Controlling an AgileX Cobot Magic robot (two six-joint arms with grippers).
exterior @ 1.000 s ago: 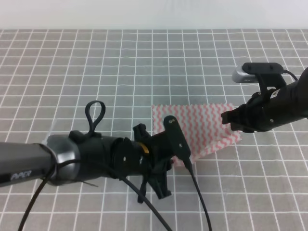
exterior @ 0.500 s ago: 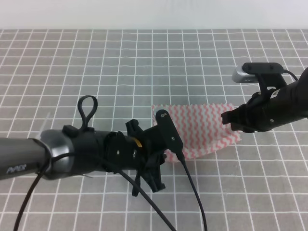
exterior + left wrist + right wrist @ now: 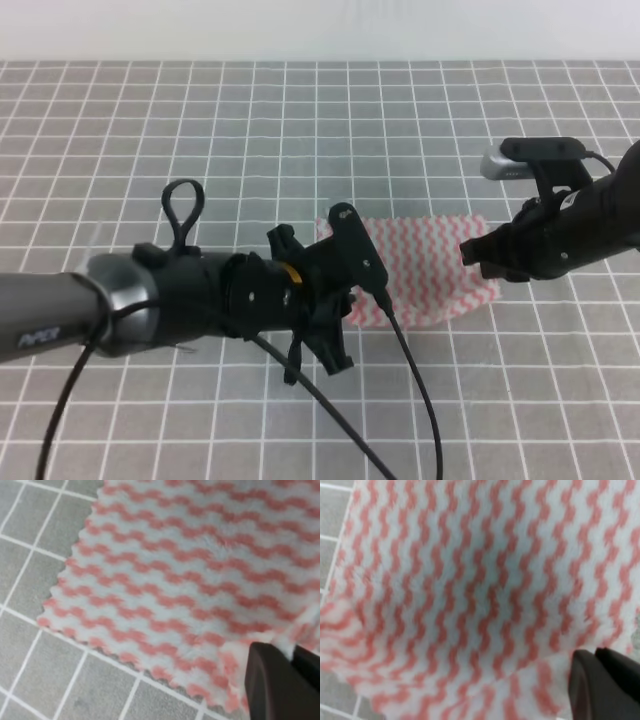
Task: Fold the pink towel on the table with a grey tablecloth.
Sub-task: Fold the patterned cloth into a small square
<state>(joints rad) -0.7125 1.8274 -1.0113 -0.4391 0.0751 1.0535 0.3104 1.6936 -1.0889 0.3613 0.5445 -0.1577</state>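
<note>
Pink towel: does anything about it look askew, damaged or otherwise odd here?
No damage shows. The pink towel is just mid-fold: each wrist view shows dark fingers pinching a lifted edge, so one layer arches over another. The grey tablecloth lies flat.

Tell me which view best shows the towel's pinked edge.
The left wrist view: the towel shows a sharp zigzag edge along its left and lower sides against the grey grid. The right wrist view is blurred and filled mostly with stripes. In the exterior high view, both arms cover parts of the towel's outline.
</note>
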